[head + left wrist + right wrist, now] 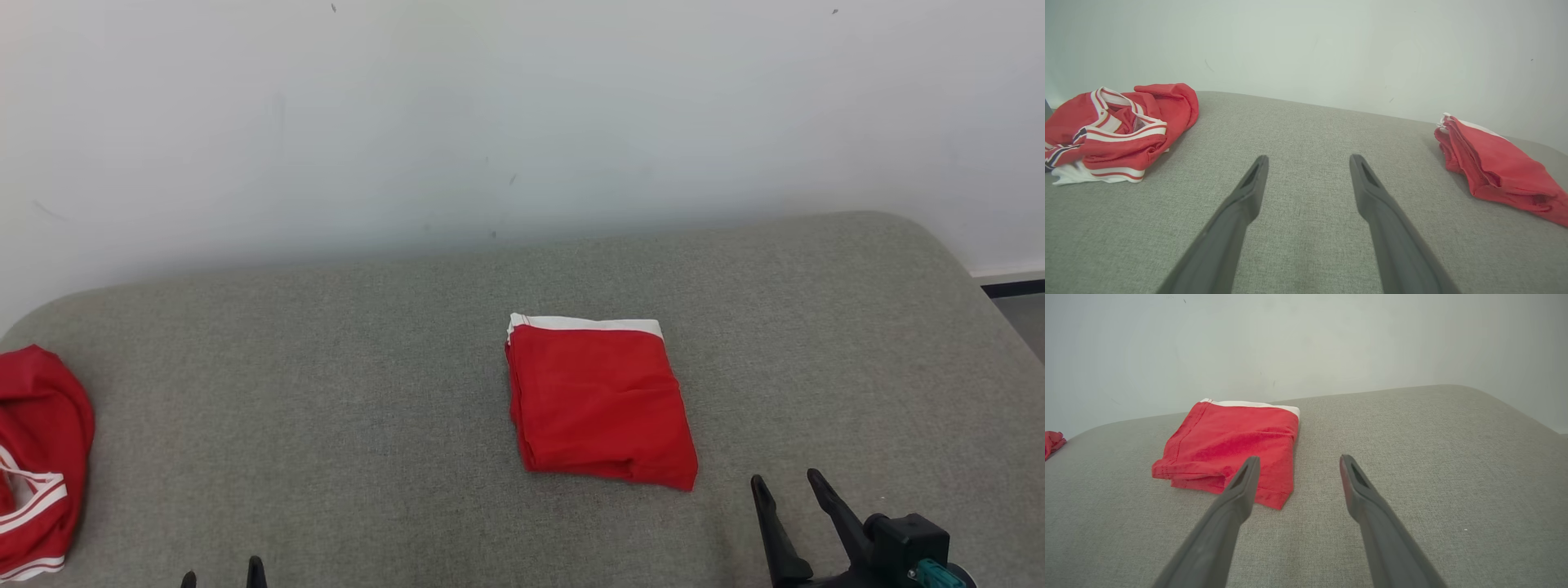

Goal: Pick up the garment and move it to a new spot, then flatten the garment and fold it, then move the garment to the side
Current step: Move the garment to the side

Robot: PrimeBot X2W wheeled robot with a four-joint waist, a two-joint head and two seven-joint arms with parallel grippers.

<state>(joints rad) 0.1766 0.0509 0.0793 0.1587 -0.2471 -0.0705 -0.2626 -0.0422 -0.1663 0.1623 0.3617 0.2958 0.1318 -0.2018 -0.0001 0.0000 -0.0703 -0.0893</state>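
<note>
We count two lots of red clothing on one grey upholstered surface [326, 367]: one folded red garment [600, 404] with a white edge, and one crumpled red striped heap [37, 465] whose pieces we cannot tell apart. We count two grippers, the left gripper [1308, 159] and the right gripper [785, 477], each with two dark fingers [1367, 498], and one white wall [490, 98].

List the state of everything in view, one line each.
folded red garment: folded square, flat on the grey surface, untouched
striped red garment: crumpled, unfolded, at the surface's left edge
left gripper: jaws open, empty
right gripper: jaws open, empty, near the folded garment, not touching it
</note>
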